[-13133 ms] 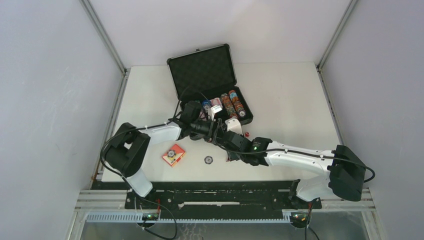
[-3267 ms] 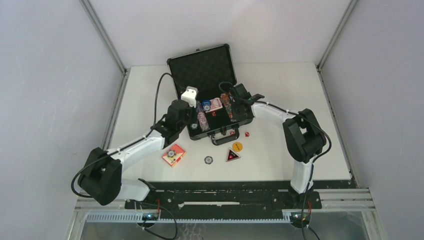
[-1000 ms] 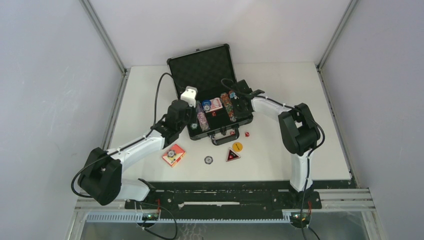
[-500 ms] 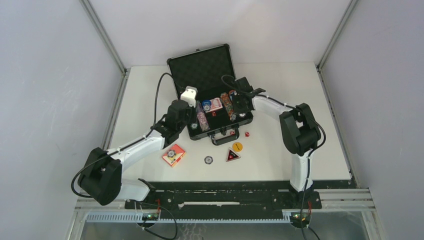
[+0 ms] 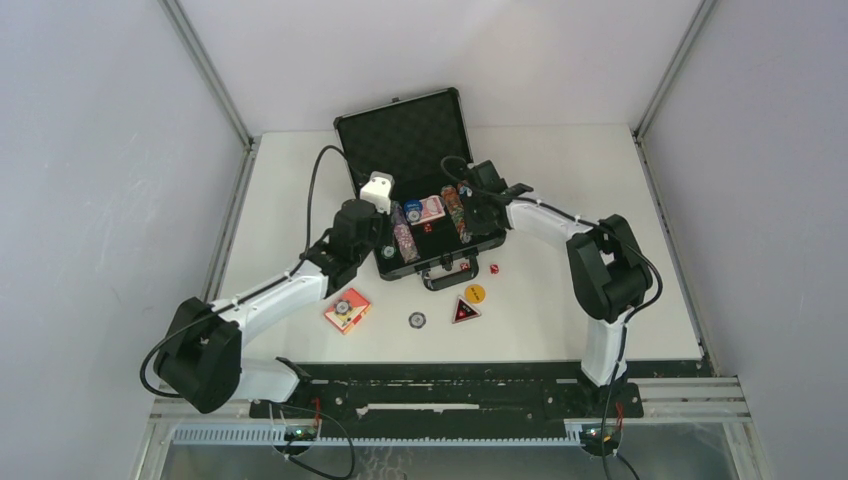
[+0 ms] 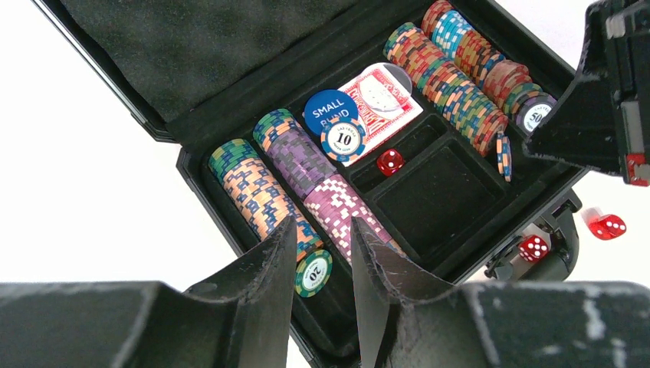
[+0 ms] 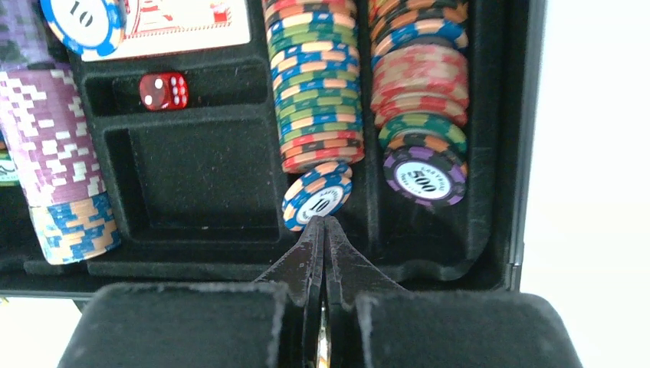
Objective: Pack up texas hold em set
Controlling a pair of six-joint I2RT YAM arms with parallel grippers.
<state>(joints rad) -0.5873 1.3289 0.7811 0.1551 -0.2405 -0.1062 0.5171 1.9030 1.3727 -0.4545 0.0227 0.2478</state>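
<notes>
The right pincer (image 7: 323,225) (tips together) perhaps touches a leaning chip (image 7: 316,198)

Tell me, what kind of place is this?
Probably a robot lab test cell: a white tabletop boxed in by plain grey panel walls, two white-and-black robot arms fixed on a metal rail, and an open black foam-lined briefcase of poker chips.

top external: high, near side, down on whole desk (image 5: 580,200)
left wrist: close, into case (image 6: 448,184) from near-left
right wrist: closer, case's right half
shared: case interior
</notes>
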